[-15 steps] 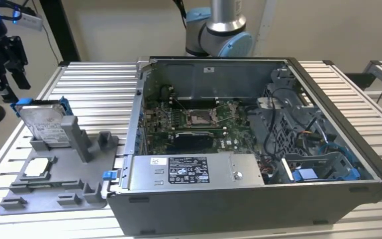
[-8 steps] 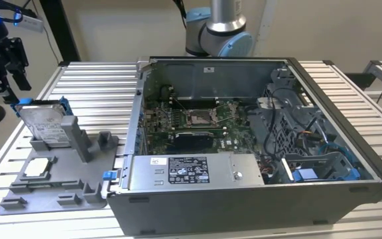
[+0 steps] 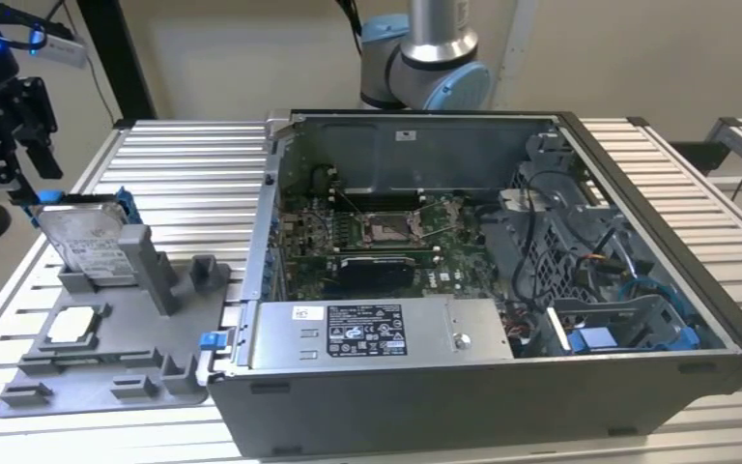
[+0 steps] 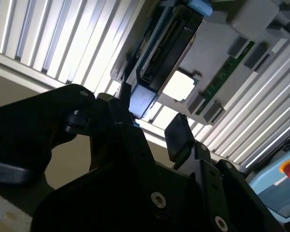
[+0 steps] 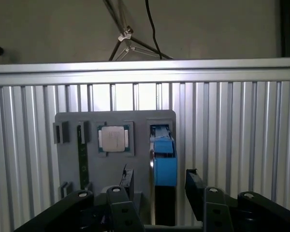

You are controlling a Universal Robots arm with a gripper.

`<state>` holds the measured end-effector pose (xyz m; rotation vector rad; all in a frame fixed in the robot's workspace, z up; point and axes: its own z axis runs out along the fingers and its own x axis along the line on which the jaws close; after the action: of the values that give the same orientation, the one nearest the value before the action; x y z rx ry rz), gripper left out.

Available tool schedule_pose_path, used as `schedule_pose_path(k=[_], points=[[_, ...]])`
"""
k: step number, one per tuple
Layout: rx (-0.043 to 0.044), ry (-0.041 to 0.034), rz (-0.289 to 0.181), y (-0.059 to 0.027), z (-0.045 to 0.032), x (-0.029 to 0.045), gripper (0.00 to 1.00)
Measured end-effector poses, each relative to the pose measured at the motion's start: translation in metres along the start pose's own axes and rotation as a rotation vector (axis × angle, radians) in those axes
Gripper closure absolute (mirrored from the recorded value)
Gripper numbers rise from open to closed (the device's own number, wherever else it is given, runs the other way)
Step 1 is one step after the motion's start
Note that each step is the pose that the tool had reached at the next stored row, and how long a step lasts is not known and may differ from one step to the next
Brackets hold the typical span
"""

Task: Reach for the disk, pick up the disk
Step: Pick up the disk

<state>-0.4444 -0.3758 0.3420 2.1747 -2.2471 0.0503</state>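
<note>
The disk [image 3: 88,237] stands on edge in a slot of the grey fixture plate [image 3: 113,387], at the exterior view's left. It is silver with a white label and blue rails. My black gripper [image 3: 30,174] hovers just above its upper far corner, open and empty, not touching it. In the first wrist view the disk's blue rail [image 5: 163,159] lies between my two fingertips [image 5: 193,186], with my gripper [image 5: 159,186] above it. The second wrist view shows the disk [image 4: 164,48] edge-on beyond my open gripper [image 4: 152,123].
A small square chip [image 3: 72,324] sits on the same fixture plate, with a green memory stick [image 5: 80,154] beside it. An open computer case [image 3: 474,271] with a grey labelled box [image 3: 371,333] stands to the exterior view's right. The table [image 3: 178,174] is slatted metal.
</note>
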Motion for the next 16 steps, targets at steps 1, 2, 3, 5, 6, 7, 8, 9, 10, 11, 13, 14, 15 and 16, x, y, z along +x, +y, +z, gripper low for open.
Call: schedule_pose_path(k=[1,2,3,5,6,7,8,9,10,11,13,14,15,16], points=[[0.0001,-0.0001,0.000,0.0000,0.0007,0.0000,0.00],[0.0000,0.0000,0.000,0.0000,0.0012,0.0000,0.00],[0.0000,0.0000,0.000,0.0000,0.0018,-0.0001,0.00],[0.0001,0.0000,0.000,0.0000,0.0030,-0.0001,0.00],[0.0001,0.0000,0.000,0.0000,0.0035,-0.0001,0.00],[0.0000,0.0000,0.000,0.0000,0.0041,-0.0002,0.00],[0.0001,0.0000,0.000,0.0001,0.0046,-0.0002,0.00],[0.0001,0.0000,0.000,0.0001,0.0051,-0.0002,0.00],[0.0000,0.0000,0.000,0.0001,0.0056,-0.0002,0.00],[0.0001,0.0000,0.000,0.0001,0.0061,-0.0002,0.00],[0.0000,0.0001,0.000,0.0001,0.0069,-0.0002,0.00],[0.0000,0.0000,0.000,0.0001,0.0073,-0.0002,0.00],[0.0000,0.0000,0.000,0.0001,0.0076,-0.0003,0.00],[-0.0001,0.0000,0.000,0.0001,0.0079,-0.0003,0.00]])
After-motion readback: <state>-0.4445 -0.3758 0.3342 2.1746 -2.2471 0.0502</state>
